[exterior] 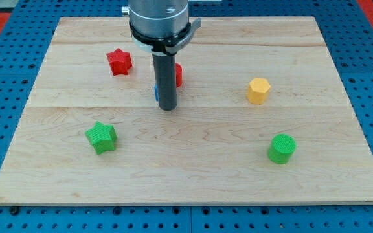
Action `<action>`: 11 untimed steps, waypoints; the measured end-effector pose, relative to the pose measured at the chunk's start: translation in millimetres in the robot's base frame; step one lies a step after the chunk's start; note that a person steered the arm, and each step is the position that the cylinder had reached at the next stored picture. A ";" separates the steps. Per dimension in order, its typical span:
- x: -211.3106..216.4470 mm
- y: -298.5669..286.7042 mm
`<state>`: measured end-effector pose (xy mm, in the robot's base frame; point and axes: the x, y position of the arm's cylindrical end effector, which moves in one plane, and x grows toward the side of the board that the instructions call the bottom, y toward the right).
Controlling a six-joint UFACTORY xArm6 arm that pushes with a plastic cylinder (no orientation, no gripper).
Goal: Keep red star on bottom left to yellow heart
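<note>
A red star (pixel 119 62) lies on the wooden board at the upper left. A yellow block (pixel 259 90) sits at the right of the middle; its outline looks six-sided from here. My tip (pixel 167 107) rests on the board near the centre, to the lower right of the red star and well left of the yellow block, touching neither. The rod partly hides a second red block (pixel 179 75) and a blue block (pixel 155 92) just behind it.
A green star (pixel 101 137) lies at the lower left and a green cylinder (pixel 282 148) at the lower right. The board (pixel 193 181) sits on a blue pegboard surface. The arm's grey body hangs over the view's top centre.
</note>
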<state>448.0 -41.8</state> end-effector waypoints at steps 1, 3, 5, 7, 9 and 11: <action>-21.1 -44.8; -67.1 -47.1; -81.6 -105.1; -106.1 -74.3; -128.6 -83.5; -139.9 -140.6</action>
<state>308.0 -182.4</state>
